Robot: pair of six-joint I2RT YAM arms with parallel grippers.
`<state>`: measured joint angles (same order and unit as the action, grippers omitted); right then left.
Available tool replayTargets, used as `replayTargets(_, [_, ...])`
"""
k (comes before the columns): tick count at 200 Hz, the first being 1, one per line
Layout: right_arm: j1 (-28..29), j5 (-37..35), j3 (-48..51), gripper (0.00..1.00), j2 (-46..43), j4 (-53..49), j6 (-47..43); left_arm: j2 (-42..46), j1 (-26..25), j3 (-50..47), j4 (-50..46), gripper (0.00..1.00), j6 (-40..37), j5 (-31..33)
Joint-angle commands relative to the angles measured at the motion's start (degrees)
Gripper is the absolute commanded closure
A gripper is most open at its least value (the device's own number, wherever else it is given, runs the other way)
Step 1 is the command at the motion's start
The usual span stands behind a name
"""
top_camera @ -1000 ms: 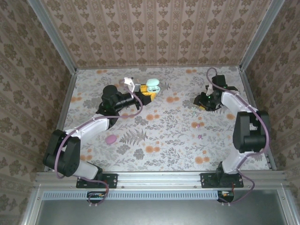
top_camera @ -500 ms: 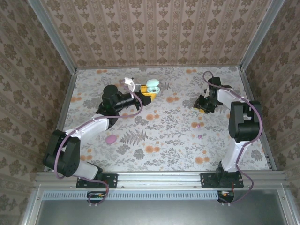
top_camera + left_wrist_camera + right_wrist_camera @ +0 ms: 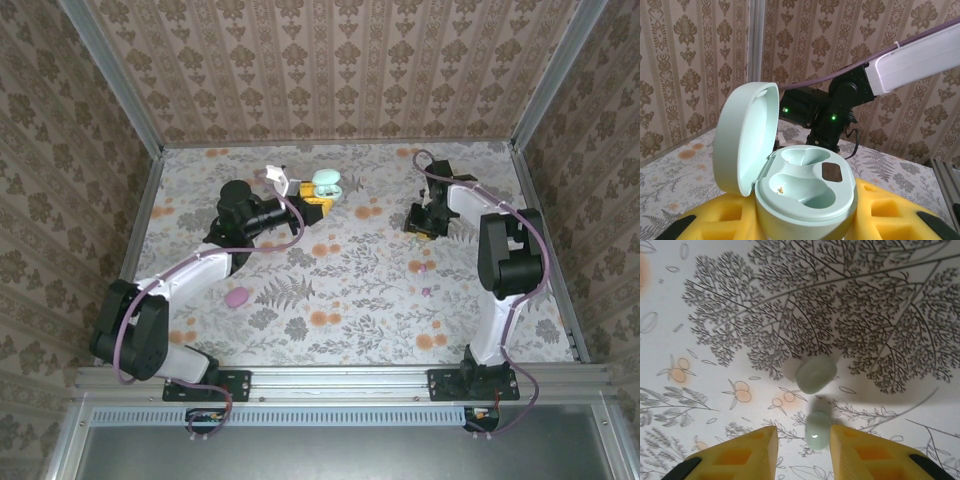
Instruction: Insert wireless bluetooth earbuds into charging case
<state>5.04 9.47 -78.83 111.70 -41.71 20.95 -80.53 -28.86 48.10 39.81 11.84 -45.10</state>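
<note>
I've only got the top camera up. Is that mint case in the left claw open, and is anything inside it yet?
Observer: Open. From the left wrist, the charging case has its lid swung up to one side, and nothing sits inside.
Operator: What's under the right claw?
Observer: Two mint earbuds. The near earbud lies between the fingers of the right claw; the far earbud lies just beyond the tips.
Operator: Is the near one gripped?
Observer: Not yet, it seems: a gap shows between it and one finger.
</note>
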Motion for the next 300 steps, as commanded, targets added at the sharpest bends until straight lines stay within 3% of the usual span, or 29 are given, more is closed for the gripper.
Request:
replayTargets(1, [0.92, -4.86, -1.64, 0.65, 0.20, -3.95, -0.25, 1.74, -0.32, 1.04, 0.27, 0.73, -1.38, 0.12])
replayTargets(105, [2.36, -6.92, -3.79, 0.66, 1.59, -4.49, 0.05, 2.57, -0.23, 0.70, -1.08, 0.73, -2.77, 0.45])
replayTargets(212, [-2.30, 3.11, -3.36, 0.68, 2.98, 3.36, 7.05, 3.41, -0.19, 0.54, -2.74, 0.73, -3.84, 0.79])
replayTargets(300, [-2.69, 4.29, -2.90, 0.68, 4.17, 4.91, 9.00, 3.81, -0.05, 0.94, -4.48, 0.73, -5.15, 0.55])
